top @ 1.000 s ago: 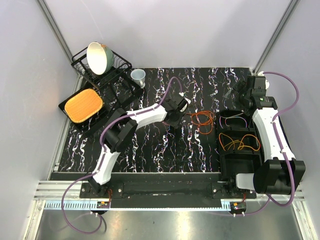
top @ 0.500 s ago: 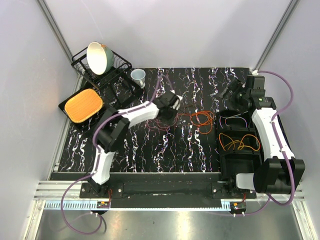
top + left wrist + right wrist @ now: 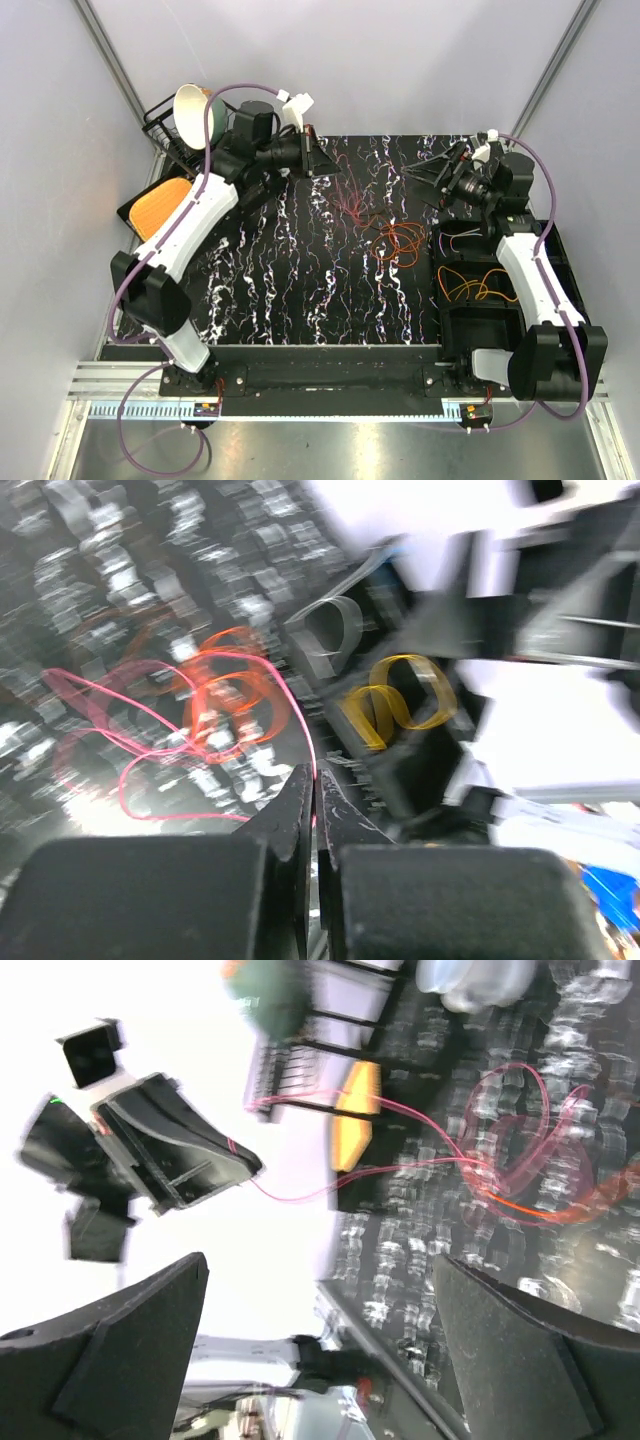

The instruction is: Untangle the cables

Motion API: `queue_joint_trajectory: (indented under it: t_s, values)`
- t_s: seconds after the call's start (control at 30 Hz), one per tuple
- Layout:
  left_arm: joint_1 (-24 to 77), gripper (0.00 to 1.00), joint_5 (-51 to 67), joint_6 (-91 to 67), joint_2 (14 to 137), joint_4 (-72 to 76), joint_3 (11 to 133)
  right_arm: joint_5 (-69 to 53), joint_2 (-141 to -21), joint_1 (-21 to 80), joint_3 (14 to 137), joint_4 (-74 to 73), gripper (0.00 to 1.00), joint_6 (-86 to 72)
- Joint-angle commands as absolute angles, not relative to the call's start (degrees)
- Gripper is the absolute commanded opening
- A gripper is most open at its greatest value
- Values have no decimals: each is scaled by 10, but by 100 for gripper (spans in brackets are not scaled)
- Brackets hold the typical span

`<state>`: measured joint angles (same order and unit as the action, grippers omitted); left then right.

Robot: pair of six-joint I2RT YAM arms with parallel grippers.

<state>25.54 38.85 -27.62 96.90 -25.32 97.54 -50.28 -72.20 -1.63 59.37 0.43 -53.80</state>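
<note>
Cables: orange heap on the table, mid-right; more in the bin beside it.
Pink cable: runs up from the heap to the left claw, which is clamped on it.
Right claw: jaws wide apart, empty, near the heap.
Risk: pink loops may snag the orange ones, so a pull could drag the whole heap, or the thin wire could slip free.

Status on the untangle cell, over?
Left gripper shut on pink cable, raised. Right gripper open, empty. Pink cable's loops overlap orange cables on the table. Nothing blocking the pile.
</note>
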Motion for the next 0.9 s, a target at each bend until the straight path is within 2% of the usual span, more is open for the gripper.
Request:
queue_joint_trajectory:
  t_s: [0.0, 0.13, 0.3, 0.5, 0.63, 0.7, 0.87]
  values:
    - [259, 0, 514, -353, 941, -138, 940, -564, -702, -4, 551, 231, 98, -716]
    - [259, 0, 526, -376, 926, -92, 899, -529, -707, 36, 532, 273, 98, -749]
    - [259, 0, 533, -372, 911, -93, 903, -478, -716, 88, 555, 209, 98, -706]
    - [244, 0, 524, -323, 924, -179, 1094, -441, -743, 113, 540, 171, 97, -686]
    - [229, 0, 514, -318, 964, -248, 1313, -422, -744, 115, 525, 153, 96, -672]
    - [216, 0, 525, -346, 964, -223, 1352, -412, -743, 114, 526, 131, 97, -653]
    - [191, 0, 526, -396, 886, -82, 1291, -402, -747, 115, 529, 115, 97, -635]
